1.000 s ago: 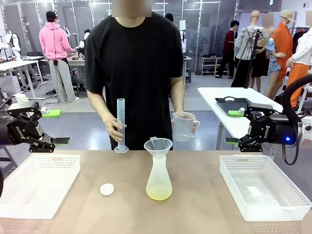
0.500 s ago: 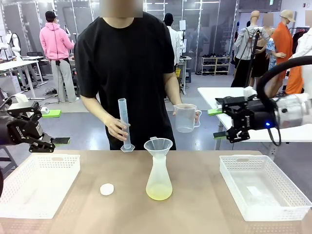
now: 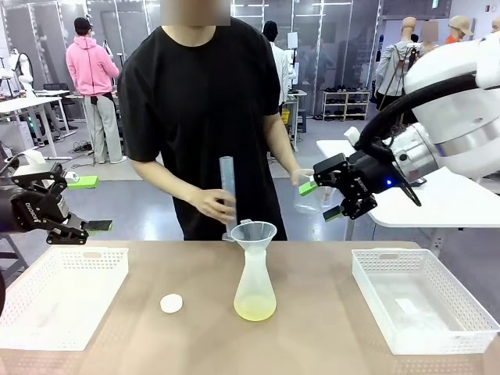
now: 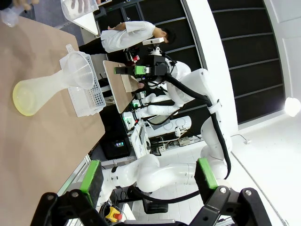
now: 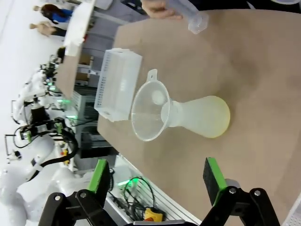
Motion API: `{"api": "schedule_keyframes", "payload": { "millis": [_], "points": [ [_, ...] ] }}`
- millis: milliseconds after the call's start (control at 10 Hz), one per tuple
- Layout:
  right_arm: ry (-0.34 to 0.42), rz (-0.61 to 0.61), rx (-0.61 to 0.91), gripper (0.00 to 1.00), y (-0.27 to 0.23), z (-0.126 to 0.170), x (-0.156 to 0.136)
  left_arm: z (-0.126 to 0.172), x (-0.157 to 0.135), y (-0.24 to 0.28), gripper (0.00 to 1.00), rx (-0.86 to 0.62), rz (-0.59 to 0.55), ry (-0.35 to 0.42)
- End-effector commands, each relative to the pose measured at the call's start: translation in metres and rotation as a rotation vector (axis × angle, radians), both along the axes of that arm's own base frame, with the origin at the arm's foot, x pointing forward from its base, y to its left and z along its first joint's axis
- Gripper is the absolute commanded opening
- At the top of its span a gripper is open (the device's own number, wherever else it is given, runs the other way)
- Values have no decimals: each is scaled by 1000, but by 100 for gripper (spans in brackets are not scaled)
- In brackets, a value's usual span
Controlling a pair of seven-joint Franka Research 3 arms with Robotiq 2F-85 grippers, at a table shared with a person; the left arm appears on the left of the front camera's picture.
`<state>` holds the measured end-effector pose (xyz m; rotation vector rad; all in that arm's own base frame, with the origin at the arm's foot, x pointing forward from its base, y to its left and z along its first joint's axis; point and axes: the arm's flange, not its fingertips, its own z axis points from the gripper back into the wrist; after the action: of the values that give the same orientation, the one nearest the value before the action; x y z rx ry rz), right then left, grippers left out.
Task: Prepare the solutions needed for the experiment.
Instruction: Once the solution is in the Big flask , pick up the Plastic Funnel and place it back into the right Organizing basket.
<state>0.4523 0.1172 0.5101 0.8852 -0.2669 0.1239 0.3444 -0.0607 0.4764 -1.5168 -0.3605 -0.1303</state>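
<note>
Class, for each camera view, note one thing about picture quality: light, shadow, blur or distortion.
Front view: even light, faint shadow beneath the flask; the jug by the right gripper is indistinct. Left wrist view: rolled sideways, table slanting. Right wrist view: rolled too, flask sharp, pale background.

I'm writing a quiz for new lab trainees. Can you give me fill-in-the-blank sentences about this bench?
A ___ sits in the neck of the conical flask. In the front view, the small white cap lies to the flask's ___. The left gripper and right gripper both stand ___.
Missing words: funnel; left; open.
</note>
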Motion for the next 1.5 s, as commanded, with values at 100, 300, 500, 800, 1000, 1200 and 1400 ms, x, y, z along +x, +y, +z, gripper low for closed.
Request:
{"api": "schedule_keyframes", "payload": {
  "millis": [100, 300, 500, 800, 1000, 1200, 1400],
  "points": [
    [20, -15, -139, 100, 17, 15, 8, 1, -1, 0, 100, -10, -9, -3],
    [39, -44, -210, 100, 33, 21, 11, 1, -1, 0, 100, -10, -9, -3],
    [13, -10, -169, 100, 21, 16, 3, 1, -1, 0, 100, -10, -9, -3],
    [13, -10, -169, 100, 21, 16, 3, 1, -1, 0, 100, -10, -9, -3],
    [22, -27, -183, 100, 21, 18, 5, 1, -1, 0, 100, -10, -9, -3],
    [34, -47, -239, 100, 42, 22, 10, 1, -1, 0, 100, -10, -9, -3],
    [56, -43, -298, 100, 58, 20, 19, 1, -1, 0, 100, -10, -9, -3]
  ]
}}
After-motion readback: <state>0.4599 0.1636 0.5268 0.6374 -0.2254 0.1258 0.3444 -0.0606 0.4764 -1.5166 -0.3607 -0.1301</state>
